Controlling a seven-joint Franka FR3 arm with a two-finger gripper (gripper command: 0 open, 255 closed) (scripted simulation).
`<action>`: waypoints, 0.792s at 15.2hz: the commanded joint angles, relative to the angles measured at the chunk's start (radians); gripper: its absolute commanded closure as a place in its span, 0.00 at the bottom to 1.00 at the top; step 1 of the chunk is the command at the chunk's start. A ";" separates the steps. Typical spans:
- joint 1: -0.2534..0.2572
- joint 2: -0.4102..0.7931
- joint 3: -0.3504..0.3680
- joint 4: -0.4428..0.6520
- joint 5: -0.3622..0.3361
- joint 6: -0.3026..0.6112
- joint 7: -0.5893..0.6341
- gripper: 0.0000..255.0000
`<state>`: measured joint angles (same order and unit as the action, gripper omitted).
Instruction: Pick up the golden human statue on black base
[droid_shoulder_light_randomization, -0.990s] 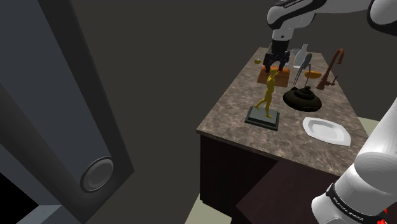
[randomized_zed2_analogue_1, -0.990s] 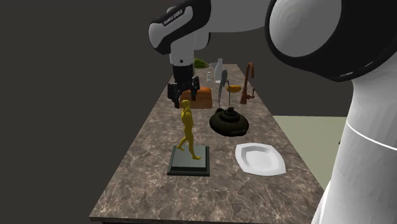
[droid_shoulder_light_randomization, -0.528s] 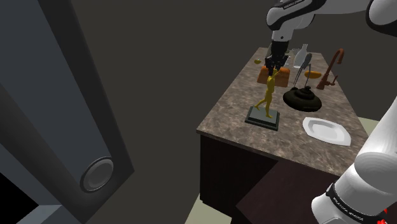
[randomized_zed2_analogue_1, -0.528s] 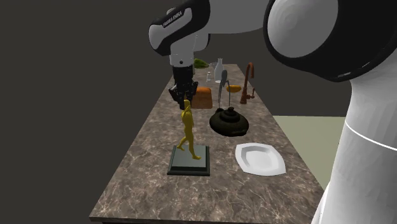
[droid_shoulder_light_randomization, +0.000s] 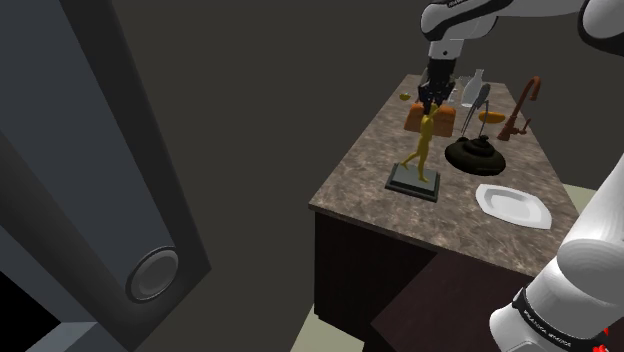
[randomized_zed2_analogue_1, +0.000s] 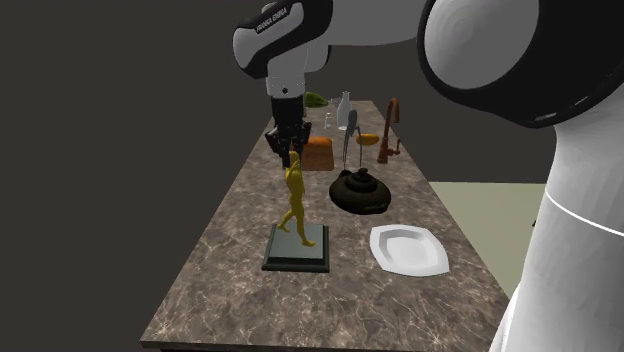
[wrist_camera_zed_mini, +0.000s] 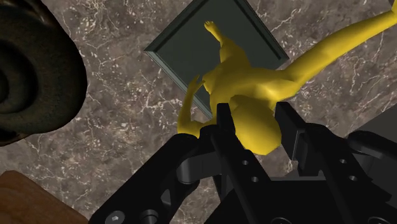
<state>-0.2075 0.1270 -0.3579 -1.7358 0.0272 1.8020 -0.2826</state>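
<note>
- Gripper (wrist_camera_zed_mini: 254, 116) is closed down onto the head of the golden statue (randomized_zed2_analogue_1: 294, 205), both fingers pressing it
- Statue is upright on its dark base (randomized_zed2_analogue_1: 297, 254), mid-counter (randomized_zed2_analogue_1: 220, 285)
- In the second exterior view, white plate (randomized_zed2_analogue_1: 407, 250) sits at the base's 3 o'clock

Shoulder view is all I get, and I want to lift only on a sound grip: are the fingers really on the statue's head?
Observer: Yes. In the wrist view the fingers clasp the golden statue by its head, one on each side.
Operator: Is its bent arm caught too?
Observer: No. The arm lies outside one finger, not between them.
Operator: Any crowding below?
Observer: The wrist view shows bare counter between the statue's base and the dark round ornament.
</note>
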 joint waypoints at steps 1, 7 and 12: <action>0.000 -0.001 0.000 0.026 0.000 -0.025 0.001 1.00; -0.001 -0.002 -0.001 0.105 -0.001 -0.106 0.000 1.00; -0.003 0.003 -0.002 0.167 0.001 -0.163 -0.001 1.00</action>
<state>-0.2115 0.1298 -0.3606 -1.5804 0.0275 1.6493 -0.2852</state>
